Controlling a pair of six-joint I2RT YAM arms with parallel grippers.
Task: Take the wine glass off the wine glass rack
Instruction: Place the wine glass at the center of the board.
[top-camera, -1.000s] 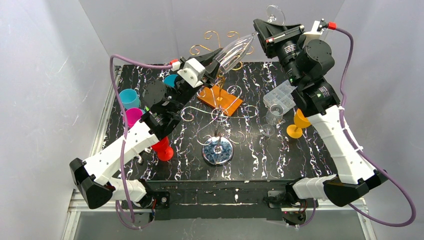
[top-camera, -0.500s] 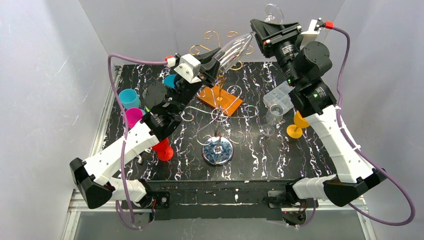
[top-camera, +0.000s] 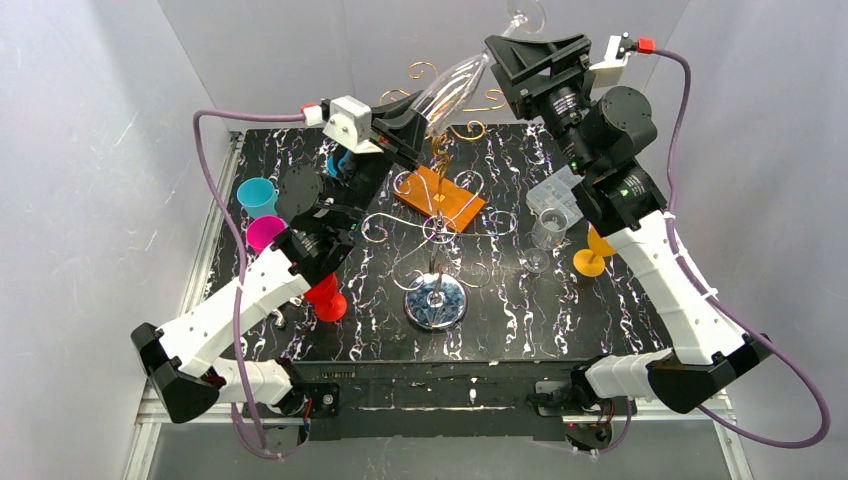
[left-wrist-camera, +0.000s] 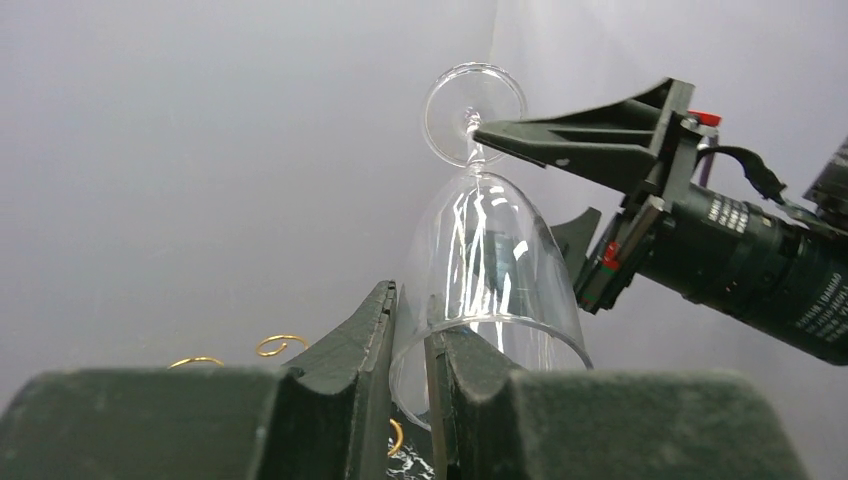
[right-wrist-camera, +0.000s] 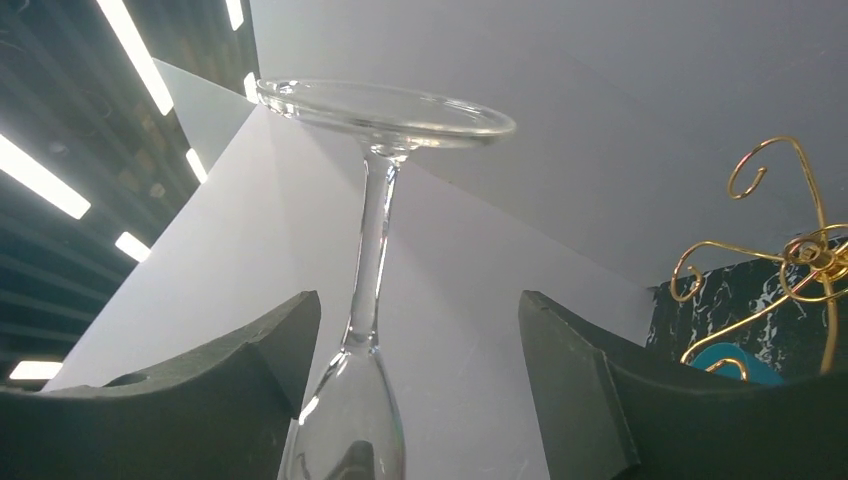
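**A:** Top view first. Where is the wine glass (top-camera: 447, 88)?

**B:** In the air over the far side of the worktop (top-camera: 560, 310), tilted, foot up and to the right. Its bowl lines up with the top curls of the rack (top-camera: 440, 228). Cannot tell whether they touch. The rack stands mid-worktop, with an orange block (top-camera: 455, 205) beyond its base.

**A:** Hands?

**B:** Left hand (top-camera: 420, 125) closed on the bowl's rim. Right hand (top-camera: 500, 68) at the stem, fingers spread.

**A:** Left wrist view?

**B:** The rim wall is pinched between the two fingers (left-wrist-camera: 350, 360), one inside the bowl and one outside. The bowl points up and away, foot at the top. The right hand's upper finger lies beside the stem, just under the foot.

**A:** Right wrist view?

**B:** The wine glass (right-wrist-camera: 375, 240) rises stem-first between the fingers, a gap on each side, nearer the left one. That hand is open and grips nothing. Gold rack curls at right, a blue cup (right-wrist-camera: 735, 362) below them.
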